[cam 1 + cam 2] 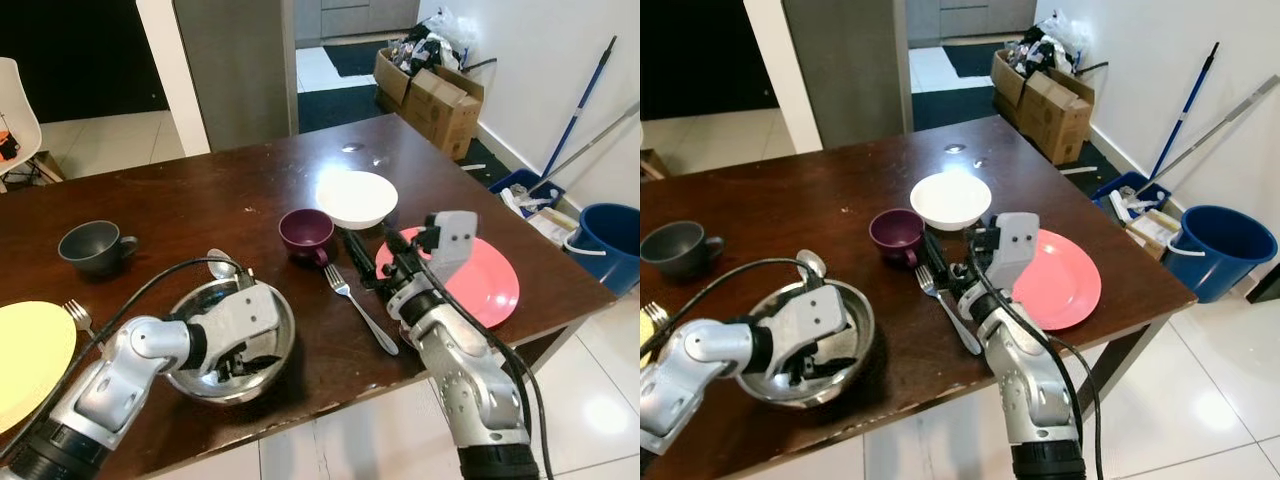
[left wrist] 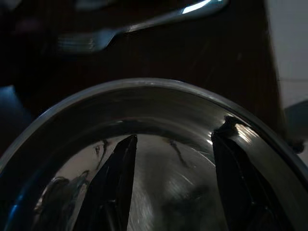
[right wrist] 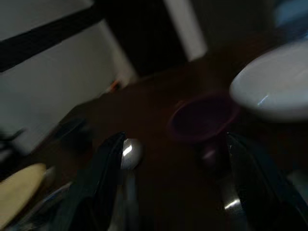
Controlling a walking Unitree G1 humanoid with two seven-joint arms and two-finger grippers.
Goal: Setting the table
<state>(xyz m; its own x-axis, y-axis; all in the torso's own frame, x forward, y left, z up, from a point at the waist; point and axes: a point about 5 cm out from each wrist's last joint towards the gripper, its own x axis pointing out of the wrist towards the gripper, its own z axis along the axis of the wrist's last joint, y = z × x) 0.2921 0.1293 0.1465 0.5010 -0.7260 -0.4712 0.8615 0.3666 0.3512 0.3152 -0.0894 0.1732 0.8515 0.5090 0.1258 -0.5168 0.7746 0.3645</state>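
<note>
The left gripper (image 2: 171, 187) reaches down inside the steel bowl (image 1: 276, 325) at the near edge of the dark wooden table (image 1: 200, 200); its two black fingers (image 2: 113, 183) stand spread apart against the bowl's shiny inner wall, with nothing between them. A spoon (image 1: 222, 264) lies just behind the bowl's far rim, and a fork (image 1: 362, 309) lies on the wood to the bowl's right, between the bowl and the pink plate (image 1: 490, 285).

The right gripper (image 1: 372, 260) hovers low over the table at the pink plate's left edge, its fingers (image 3: 98, 178) parted wide and holding nothing. It points toward the purple cup (image 1: 306, 232), which stands just ahead of it, with the white bowl (image 1: 357, 197) just behind and to the right of that cup. The fork's tines lie close by the right gripper's tips; whether they touch cannot be told.

At the table's left a grey cup (image 1: 94, 246) stands well apart from the rest, and a yellow plate (image 1: 25, 355) sits at the near left corner with a second fork (image 1: 79, 317) at its right rim
</note>
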